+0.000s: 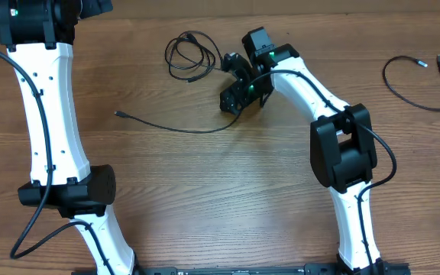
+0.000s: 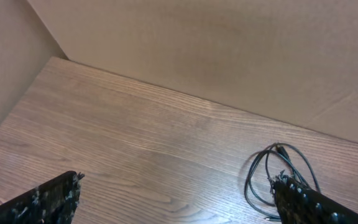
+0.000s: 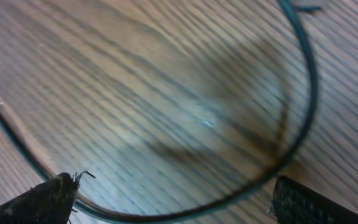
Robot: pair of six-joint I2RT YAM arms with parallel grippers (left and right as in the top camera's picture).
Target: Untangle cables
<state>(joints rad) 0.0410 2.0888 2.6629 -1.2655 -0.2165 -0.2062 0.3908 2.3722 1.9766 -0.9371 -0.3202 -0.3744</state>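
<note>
- Table: wood grain. Lower half of the overhead frame shows only the two white arms on it.
- Long strand: loose black cable, centre-left of overhead. Plug end at left; it sags in a shallow curve and runs right, ending under the right gripper.
- Right gripper: upper centre of overhead, aimed down-left at the table. Fingers spread wide, nothing gripped.
- Its wrist view: cable arc lies on the wood and sweeps between the two fingertips at the lower corners. It passes close to both; can't tell if it touches.
- Coiled bundle: a few loose loops, upper centre of overhead, just left of the right gripper. Can't tell if it joins the long strand.
- Third cable: upper right of overhead, well apart from the rest, lying as an open curve.
- Left gripper: fingers spread wide at the lower corners of its wrist view, empty, above the table. Coiled bundle sits at lower right there.
- Cardboard wall: behind the far table edge.
</note>
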